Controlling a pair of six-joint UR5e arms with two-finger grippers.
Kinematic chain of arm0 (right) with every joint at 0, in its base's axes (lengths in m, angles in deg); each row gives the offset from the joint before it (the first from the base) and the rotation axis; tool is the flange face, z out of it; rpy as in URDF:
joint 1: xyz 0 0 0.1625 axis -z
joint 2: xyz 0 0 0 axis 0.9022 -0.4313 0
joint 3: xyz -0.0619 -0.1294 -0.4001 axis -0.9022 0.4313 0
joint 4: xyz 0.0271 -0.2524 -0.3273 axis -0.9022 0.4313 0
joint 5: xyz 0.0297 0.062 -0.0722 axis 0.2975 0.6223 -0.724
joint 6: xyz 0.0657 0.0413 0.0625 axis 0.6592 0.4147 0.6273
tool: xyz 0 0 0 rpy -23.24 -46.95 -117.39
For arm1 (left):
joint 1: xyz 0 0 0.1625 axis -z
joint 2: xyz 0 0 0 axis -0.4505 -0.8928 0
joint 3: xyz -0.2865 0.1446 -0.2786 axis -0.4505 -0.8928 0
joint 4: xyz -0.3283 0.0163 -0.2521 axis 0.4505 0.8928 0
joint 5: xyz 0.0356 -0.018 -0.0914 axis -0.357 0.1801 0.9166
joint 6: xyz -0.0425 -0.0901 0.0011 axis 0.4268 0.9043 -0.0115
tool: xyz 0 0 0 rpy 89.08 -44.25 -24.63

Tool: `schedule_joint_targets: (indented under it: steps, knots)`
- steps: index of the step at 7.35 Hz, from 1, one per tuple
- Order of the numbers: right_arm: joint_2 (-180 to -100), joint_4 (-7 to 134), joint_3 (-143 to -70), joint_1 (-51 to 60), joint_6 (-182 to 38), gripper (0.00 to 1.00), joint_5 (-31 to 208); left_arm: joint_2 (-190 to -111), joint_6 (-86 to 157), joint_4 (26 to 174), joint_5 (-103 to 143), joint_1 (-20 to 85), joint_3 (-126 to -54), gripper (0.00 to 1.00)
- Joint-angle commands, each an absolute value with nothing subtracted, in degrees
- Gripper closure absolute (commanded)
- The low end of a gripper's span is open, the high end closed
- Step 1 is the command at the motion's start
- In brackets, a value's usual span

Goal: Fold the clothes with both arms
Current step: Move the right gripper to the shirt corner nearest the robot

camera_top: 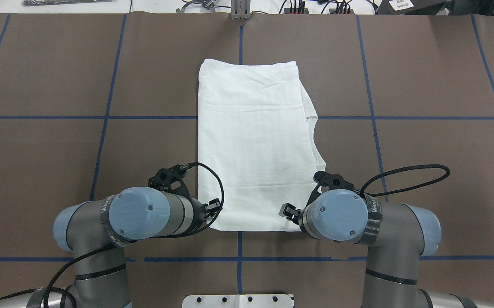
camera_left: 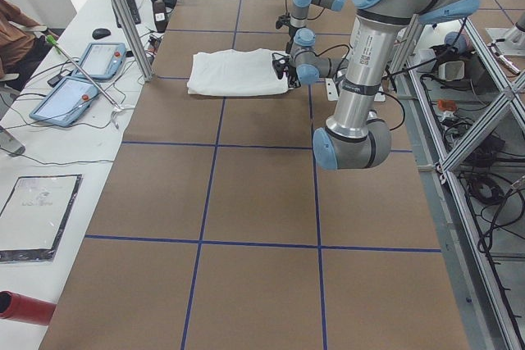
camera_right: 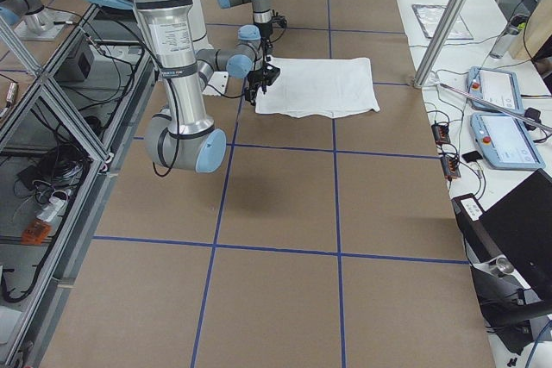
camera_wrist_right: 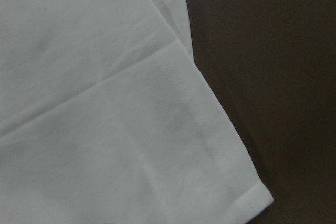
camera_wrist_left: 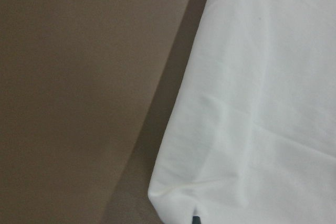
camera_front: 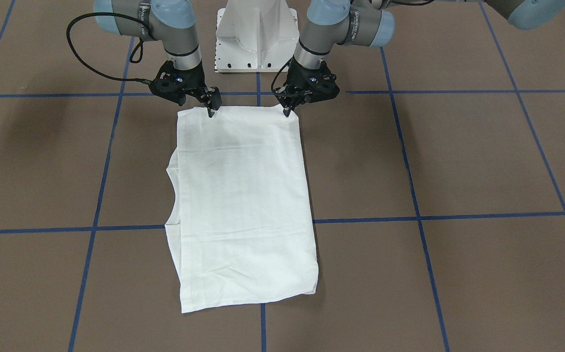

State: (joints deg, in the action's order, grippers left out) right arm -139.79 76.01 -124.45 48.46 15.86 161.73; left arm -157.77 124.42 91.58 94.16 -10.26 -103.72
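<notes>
The white T-shirt (camera_front: 243, 205) lies flat on the brown table, folded into a long rectangle, with the collar notch on its edge (camera_top: 313, 128). No black text shows on the shirt. My left gripper (camera_front: 287, 113) is at the shirt's near corner on my left (camera_top: 212, 209), with its fingers together, pinching the edge. That corner is slightly raised. My right gripper (camera_front: 211, 112) is at the other near corner (camera_top: 284, 210), with its fingers wide open at the edge. The left wrist view shows the pinched corner (camera_wrist_left: 178, 192). The right wrist view shows a flat hemmed corner (camera_wrist_right: 252, 192) and no fingers.
The white pedestal base (camera_front: 257, 39) stands between the arms, just behind the shirt's near edge. Blue tape lines (camera_top: 105, 117) cross the brown table. A side table beyond the far edge holds tablets (camera_left: 82, 79) and an aluminium post (camera_left: 123, 14).
</notes>
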Motion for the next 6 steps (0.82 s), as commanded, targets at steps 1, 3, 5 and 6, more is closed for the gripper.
schedule_joint_targets:
  steps: [1,3,5,6]
  knots:
    - [-137.8,76.3,-121.9,48.5,15.8,0.0,161.7,-157.8,124.4,91.6,94.2,-10.2,-103.7,1.0]
    - [-137.9,76.3,-121.6,48.6,15.8,0.0,161.7,-157.6,124.4,91.6,94.2,-10.2,-103.7,1.0]
    - [-137.9,76.3,-121.6,49.1,15.8,0.0,161.7,-157.7,124.3,91.6,94.2,-10.2,-103.7,1.0]
    - [-137.9,76.3,-121.6,49.3,15.8,0.01,161.7,-157.6,124.4,91.6,94.2,-10.2,-103.7,1.0]
